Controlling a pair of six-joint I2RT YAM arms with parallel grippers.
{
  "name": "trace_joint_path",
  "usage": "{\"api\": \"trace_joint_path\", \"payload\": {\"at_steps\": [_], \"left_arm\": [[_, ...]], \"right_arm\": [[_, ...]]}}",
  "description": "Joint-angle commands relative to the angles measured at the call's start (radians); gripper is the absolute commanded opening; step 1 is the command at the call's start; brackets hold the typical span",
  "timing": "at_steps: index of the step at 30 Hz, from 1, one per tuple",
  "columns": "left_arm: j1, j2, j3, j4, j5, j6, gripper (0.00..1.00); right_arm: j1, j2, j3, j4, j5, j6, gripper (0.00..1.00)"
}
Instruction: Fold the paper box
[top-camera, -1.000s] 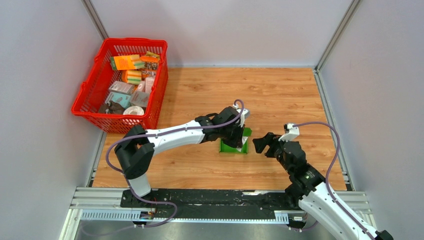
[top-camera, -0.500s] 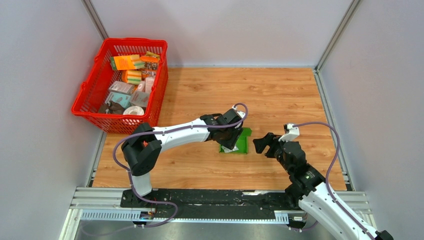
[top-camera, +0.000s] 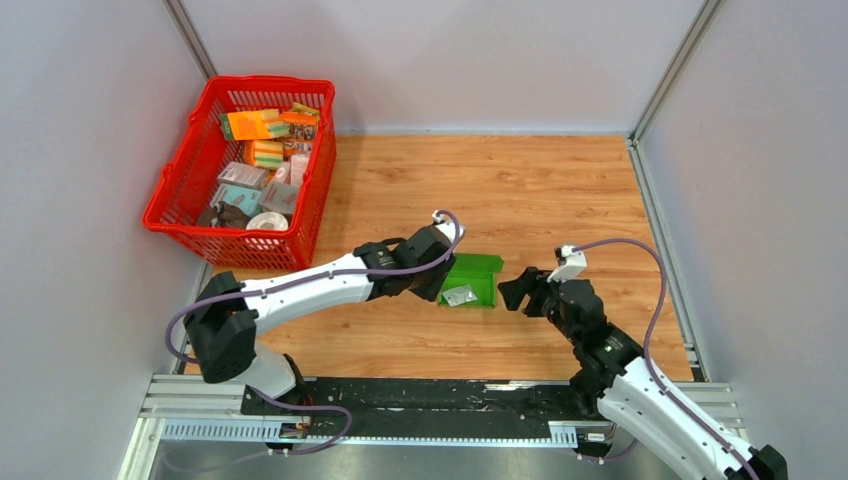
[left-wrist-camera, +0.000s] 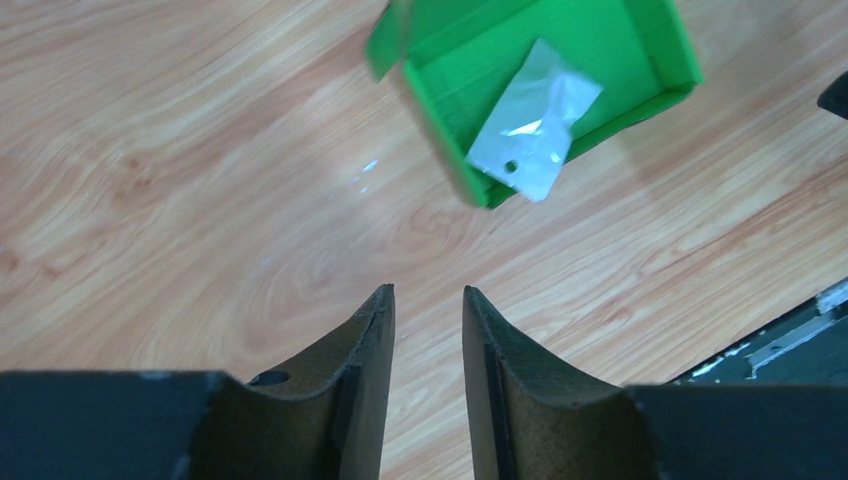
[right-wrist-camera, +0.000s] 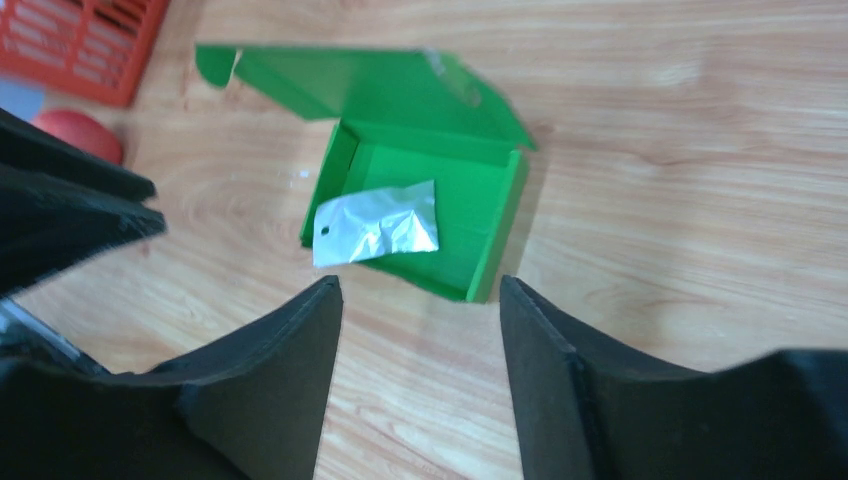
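The left pincer (left-wrist-camera: 428, 295) is being held just left of the paper box (top-camera: 478, 268). Its two fingers are a little apart and nothing is being gripped. The paper box is sitting in the middle of the surface (top-camera: 560, 190), between the two pincers, with its lid standing open at the far side. A small shiny bag (right-wrist-camera: 375, 225) is lying inside, and one corner is poking over the box's edge. The right pincer (right-wrist-camera: 420, 285) is being held just right of the box, wide open and empty.

Trouble is being expected from that bag. If the lid is pushed down now, the poking corner may be pinched and the lid may not be shut flat. The card looks thin, so a wall may be bent by a hard push, or the whole box may be slid along the smooth wood. The pincers may also be bumped together, since the gap between them is small.

A red basket (top-camera: 240, 248) full of small packages (top-camera: 262, 150) is sitting at the far left, well apart from the box, so nothing is being blocked by it. Only the left arm is lying close to the box's left side, and the lid's way down may be blocked by it.
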Motion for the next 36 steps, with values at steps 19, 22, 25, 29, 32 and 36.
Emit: {"api": "trace_joint_path", "payload": {"at_steps": [19, 22, 25, 29, 32, 36], "left_arm": [[-0.001, -0.622, -0.507, 0.149, -0.095, -0.205, 0.5], [-0.001, -0.668, -0.507, 0.115, -0.095, -0.178, 0.51], [-0.001, -0.702, -0.493, 0.074, -0.119, -0.155, 0.51], [-0.001, -0.712, -0.473, 0.039, -0.15, -0.132, 0.52], [-0.001, -0.703, -0.471, 0.043, -0.149, -0.126, 0.52], [-0.001, -0.693, -0.47, 0.046, -0.141, -0.129, 0.52]], "right_arm": [[0.302, 0.743, 0.357, 0.178, 0.171, -0.065, 0.0], [0.303, 0.778, 0.373, 0.178, 0.185, -0.065, 0.0], [0.305, 0.817, 0.374, 0.187, 0.191, -0.061, 0.0], [0.303, 0.857, 0.385, 0.188, 0.223, -0.056, 0.0], [0.303, 0.88, 0.387, 0.205, 0.218, -0.053, 0.0], [0.305, 0.904, 0.391, 0.219, 0.259, -0.039, 0.0]]}}
